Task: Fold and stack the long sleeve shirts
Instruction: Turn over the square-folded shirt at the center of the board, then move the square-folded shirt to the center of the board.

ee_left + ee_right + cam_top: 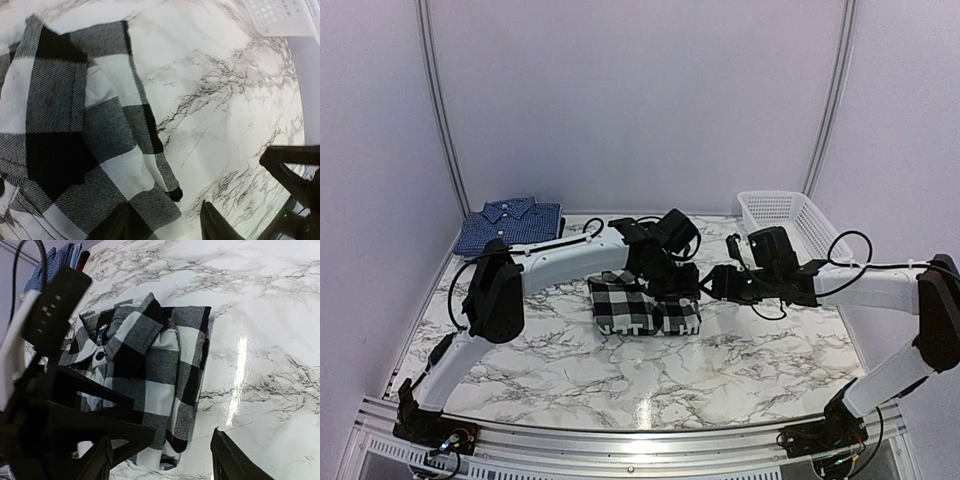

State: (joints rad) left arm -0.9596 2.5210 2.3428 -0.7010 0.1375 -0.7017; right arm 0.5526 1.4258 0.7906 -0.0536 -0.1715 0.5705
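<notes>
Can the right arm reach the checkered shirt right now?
Probably yes. The right gripper hangs open beside the black-and-white shirt, with only bare table between them; the left gripper crowds the shirt's right side.

Big black-and-white checked shirt (643, 305) at centre, dark blue shirt (510, 225) with fine pale checks upper left, white marble table (720, 370) veined grey, white mesh basket (790, 215) upper right, pale lilac walls (640, 100)
</notes>
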